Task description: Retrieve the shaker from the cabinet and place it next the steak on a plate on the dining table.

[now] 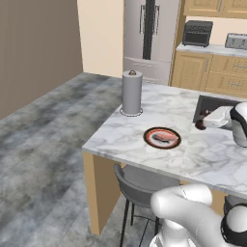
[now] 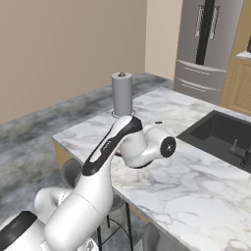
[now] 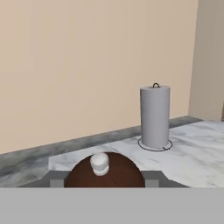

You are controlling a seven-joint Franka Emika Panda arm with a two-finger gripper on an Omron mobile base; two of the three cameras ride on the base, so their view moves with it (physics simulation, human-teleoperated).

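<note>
On the white marble dining table [image 1: 120, 137] lies the red-rimmed plate [image 1: 162, 137], and the small pinkish steak [image 1: 163, 139] rests on it. My gripper [image 1: 201, 121] hovers to the right of the plate, beside the sink's edge, shut on the dark reddish-brown shaker [image 1: 199, 125]. In the hand view the shaker [image 3: 105, 173] shows as a brown round body with a pale knob, held between my two fingertips [image 3: 56, 180]; my gripper [image 3: 104, 180] points toward the paper-towel roll. In the right base view my arm [image 2: 122, 142] hides the plate. The wall cabinet is in view at the top right of the left base view.
A tall grey paper-towel roll [image 1: 131, 91] [image 2: 122, 93] [image 3: 155, 117] stands at the table's far left corner. A dark sink [image 1: 214, 105] [image 2: 220, 130] is set into the top on the right. A grey stool [image 1: 140, 185] sits under the near edge. A steel fridge [image 1: 149, 34] stands behind.
</note>
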